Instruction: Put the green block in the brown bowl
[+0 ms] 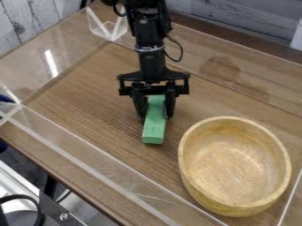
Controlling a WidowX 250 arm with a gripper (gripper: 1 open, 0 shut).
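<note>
The green block [156, 124] is held just above the wooden table, its long side pointing toward me, just left of the brown bowl [234, 165]. My gripper [154, 102] is lowered over the block's far end, with one black finger [137, 101] on each side of it. The fingers hold the block by its sides. The bowl is a light tan round bowl at the front right and holds nothing.
A clear plastic wall [71, 150] runs along the front left edge of the table. Another clear panel [106, 25] stands at the back behind the arm. Bare wood lies to the left of the block.
</note>
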